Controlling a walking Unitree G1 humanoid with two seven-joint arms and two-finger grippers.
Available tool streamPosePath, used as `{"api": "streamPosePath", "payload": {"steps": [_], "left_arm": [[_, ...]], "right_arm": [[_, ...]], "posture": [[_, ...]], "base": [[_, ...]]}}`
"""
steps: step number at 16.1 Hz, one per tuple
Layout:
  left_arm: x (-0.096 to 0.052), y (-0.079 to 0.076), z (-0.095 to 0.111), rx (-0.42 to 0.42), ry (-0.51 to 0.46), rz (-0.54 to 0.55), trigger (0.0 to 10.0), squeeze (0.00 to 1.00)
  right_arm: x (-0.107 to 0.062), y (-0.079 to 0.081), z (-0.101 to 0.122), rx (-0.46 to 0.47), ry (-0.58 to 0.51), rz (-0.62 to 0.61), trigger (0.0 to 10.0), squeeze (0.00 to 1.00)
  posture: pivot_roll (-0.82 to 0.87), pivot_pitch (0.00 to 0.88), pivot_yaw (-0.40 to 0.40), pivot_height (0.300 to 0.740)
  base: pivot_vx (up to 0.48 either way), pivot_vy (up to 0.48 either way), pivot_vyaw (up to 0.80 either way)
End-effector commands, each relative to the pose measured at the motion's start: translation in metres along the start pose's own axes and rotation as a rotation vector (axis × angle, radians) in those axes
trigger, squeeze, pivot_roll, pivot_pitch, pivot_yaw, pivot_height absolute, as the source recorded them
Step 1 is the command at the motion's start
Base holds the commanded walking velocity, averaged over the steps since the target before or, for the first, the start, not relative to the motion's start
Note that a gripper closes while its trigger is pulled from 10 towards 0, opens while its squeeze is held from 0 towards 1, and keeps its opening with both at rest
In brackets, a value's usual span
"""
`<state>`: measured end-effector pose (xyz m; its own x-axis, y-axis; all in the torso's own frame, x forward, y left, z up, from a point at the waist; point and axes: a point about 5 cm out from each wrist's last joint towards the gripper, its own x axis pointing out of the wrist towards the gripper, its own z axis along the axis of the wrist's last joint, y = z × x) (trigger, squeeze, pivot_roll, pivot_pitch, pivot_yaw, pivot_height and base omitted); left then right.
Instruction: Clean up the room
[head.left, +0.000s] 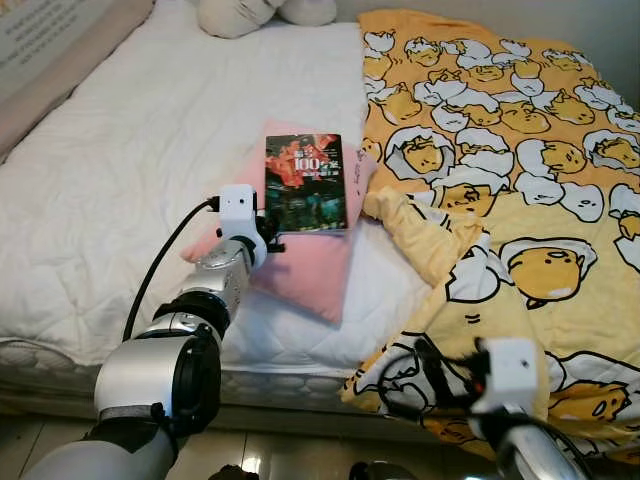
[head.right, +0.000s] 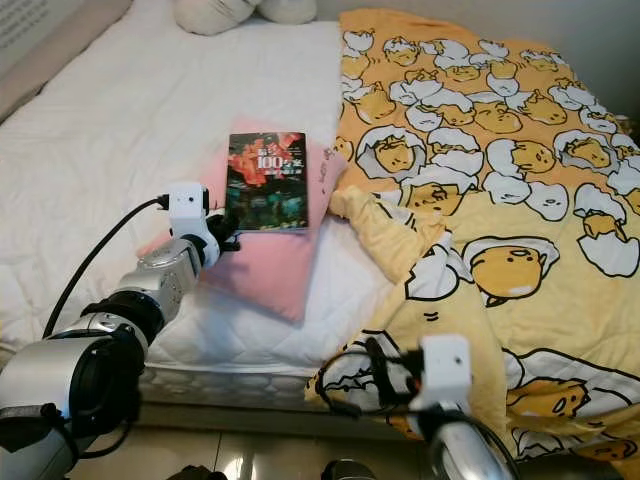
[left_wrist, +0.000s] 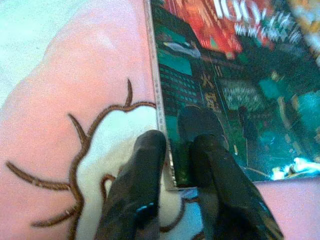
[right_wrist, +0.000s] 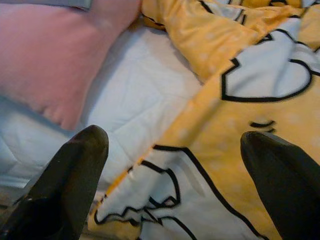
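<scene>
The left gripper (left_wrist: 177, 150) is at the near corner of a book (head.left: 306, 183) lying on a pink pillow (head.left: 300, 262) mid-bed. The right gripper (right_wrist: 175, 150) hangs spread wide over the yellow blanket (head.left: 520, 180) at the bed's (head.left: 120, 160) near edge.

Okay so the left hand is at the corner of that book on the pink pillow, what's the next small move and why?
Probably draw the left hand back from the book on the pink pillow. The left wrist view shows the left hand with its fingers at the book's near corner, one on the cover, one at the edge. The right hand hovers open over the yellow duvet.
</scene>
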<state>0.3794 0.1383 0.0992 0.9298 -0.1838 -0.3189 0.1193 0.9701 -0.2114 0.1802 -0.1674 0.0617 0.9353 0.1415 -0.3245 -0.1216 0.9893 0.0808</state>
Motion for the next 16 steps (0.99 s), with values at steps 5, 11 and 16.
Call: {"api": "streamPosePath", "payload": {"steps": [5,11,16], "left_arm": [[-0.004,0.004,0.039,0.021,-0.220,-0.156,0.0,0.00],[-0.028,0.018,0.029,0.415,-0.412,-0.009,10.0,0.08],[-0.071,-0.004,-0.024,0.436,-0.440,0.006,10.0,1.00]], "right_arm": [[0.046,0.001,0.016,0.022,-0.095,0.000,10.0,0.00],[0.078,-0.008,0.056,0.042,-0.252,-0.115,10.0,0.00],[0.064,-0.015,0.068,0.051,-0.370,-0.205,10.0,1.00]], "posture": [[-0.11,0.000,0.013,0.740],[0.00,0.000,0.029,0.740],[0.02,0.000,0.008,0.740]], "base": [[0.000,0.000,0.00],[0.000,0.000,0.00],[0.000,0.000,0.00]]}}
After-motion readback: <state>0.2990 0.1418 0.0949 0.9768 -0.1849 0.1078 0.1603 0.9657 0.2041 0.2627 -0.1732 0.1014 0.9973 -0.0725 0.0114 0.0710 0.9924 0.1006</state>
